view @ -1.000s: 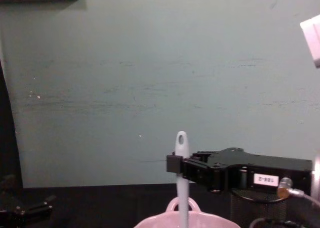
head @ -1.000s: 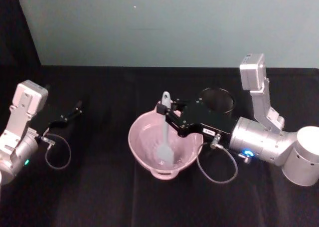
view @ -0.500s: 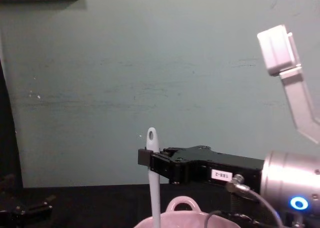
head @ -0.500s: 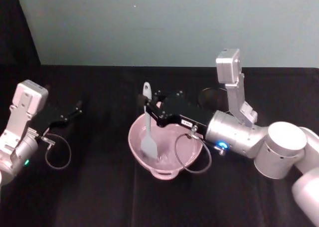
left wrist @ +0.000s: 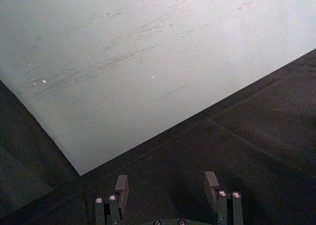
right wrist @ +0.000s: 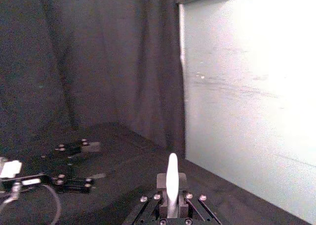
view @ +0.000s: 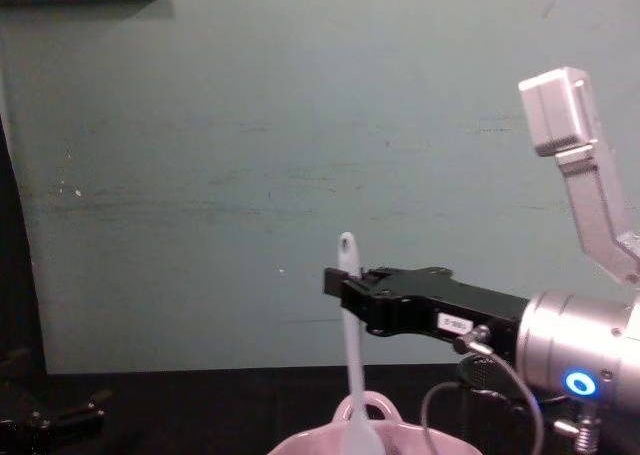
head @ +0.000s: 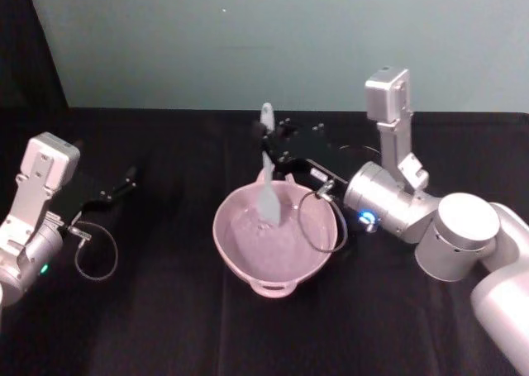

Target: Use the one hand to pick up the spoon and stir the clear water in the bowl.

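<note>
**Right gripper [head: 268,138] pinches the spoon [head: 266,173] high up, and that is where trouble could start**

On the robot's side of things sits the bowl [head: 221,242], pale pink, flat on the black cloth [head: 165,326], with a small loop handle on its near rim. Nothing holds it down. A hard push of the scoop against its wall could, I'd guess, slide it or slop water over the edge.

At the bowl's right rim a grey cable [head: 306,221] from the wrist droops in a loop. I can't tell whether it hangs over the lip or just inside it. If the arm sweeps low, that loop might dip into the water or catch on the rim.

Further in, the spoon stands nearly upright over the far half of the bowl, scoop down inside it. Whether the scoop actually reaches the water I can't make out.

Above the bowl's far rim, the fingers press on the handle just below its holed end, so the long shaft hangs free under the grip. Slim, smooth plastic held that high could pivot or slip once the water drags on the scoop. Then the spoon would drop into the bowl.

Well off to the bowl's left, the left gripper [head: 124,182] lies parked low over the cloth, fingers spread with nothing between them. It poses no risk to the stirring. Beyond the bowl is the pale green wall [head: 248,45].
</note>
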